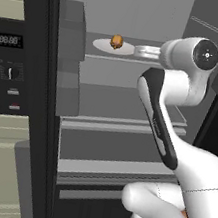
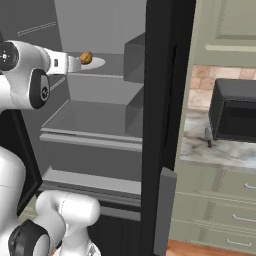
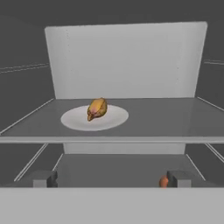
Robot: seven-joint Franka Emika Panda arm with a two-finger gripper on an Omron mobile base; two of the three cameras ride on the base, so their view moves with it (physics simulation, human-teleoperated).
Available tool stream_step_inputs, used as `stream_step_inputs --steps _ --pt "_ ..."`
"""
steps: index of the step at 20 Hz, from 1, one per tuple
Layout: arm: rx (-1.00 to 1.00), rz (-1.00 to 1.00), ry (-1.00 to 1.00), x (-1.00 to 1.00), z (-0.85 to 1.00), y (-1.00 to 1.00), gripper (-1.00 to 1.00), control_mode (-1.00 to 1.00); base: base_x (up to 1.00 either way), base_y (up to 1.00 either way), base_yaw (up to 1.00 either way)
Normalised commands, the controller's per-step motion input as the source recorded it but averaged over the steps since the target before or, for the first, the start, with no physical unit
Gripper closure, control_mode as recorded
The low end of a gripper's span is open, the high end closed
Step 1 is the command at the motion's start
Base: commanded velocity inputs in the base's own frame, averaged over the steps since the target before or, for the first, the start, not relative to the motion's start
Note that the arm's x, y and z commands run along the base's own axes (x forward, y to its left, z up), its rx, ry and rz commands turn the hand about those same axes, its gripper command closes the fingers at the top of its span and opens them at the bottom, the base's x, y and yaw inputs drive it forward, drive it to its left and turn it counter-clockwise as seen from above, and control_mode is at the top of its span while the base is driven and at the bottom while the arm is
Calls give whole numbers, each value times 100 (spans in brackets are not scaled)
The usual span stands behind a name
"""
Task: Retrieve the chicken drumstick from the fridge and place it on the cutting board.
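Flat, even rendered light is seen throughout, without glare. The fridge interior is dimly grey, and shadows are soft. Slight coarseness is noticed at edges.

Chicken drumstick: small golden-brown lumpy piece, yellowish on top, darker at lower end. Lies on its side at centre of white plate, touching it, on upper grey shelf.

Fridge: tall, black-framed, door open, grey interior, pale back wall. Several grey shelves stacked below upper one; grey bins on door at left.

Cutting board: not identifiable.
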Motion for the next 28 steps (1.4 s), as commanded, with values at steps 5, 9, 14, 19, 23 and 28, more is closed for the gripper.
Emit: stream_step_inputs --steps 5,9,14,19,23,28 --pt "-1 0 4 11 0 7 -100 -100 0 0 0" --pt "0 0 1 24 -3 2 -100 -100 0 0 0" --pt "0 1 4 33 -2 4 -100 -100 0 0 0" --pt "0 2 14 35 -3 0 -100 -100 0 0 0" --pt "0 0 18 32 0 0 -100 -100 0 0 0" --pt "0 0 15 38 -1 0 -100 -100 0 0 0"
